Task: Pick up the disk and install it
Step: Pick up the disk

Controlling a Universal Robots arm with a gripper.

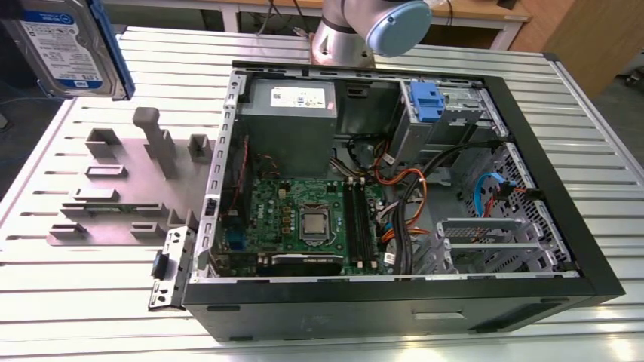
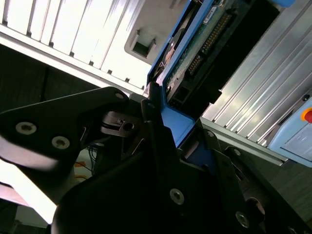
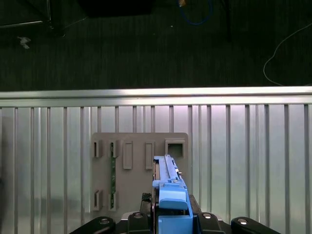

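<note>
In the second wrist view the pincer (image 2: 170, 117) is closed on the disk (image 2: 195, 53). Its black fingers (image 2: 151, 112) press the blue carrier frame from either side. The disk juts out past the fingertips with its green circuit-board face and connector row showing, and the ribbed metal counter (image 2: 63, 29) lies beyond it. In the first wrist view the disk sits edge-on between the fingers. Beyond the fingertips a grey fixture plate (image 3: 136, 165) with several pockets rests on the counter, and past the counter's far edge is dark floor (image 3: 146, 48). In the exterior view the held disk hangs high at the exterior view's left, its white-and-blue label facing the camera and the blue frame running down one edge. The fixture plate lies below it, well apart. Off to the side of the held disk, toward the exterior view's right, an open computer case (image 1: 403, 305) lies on the counter. Inside it are a grey power-supply box (image 1: 292, 105), a green motherboard (image 1: 302, 219) and a blue latch (image 1: 426, 102). The arm (image 1: 363, 30) rises behind the case.
</note>
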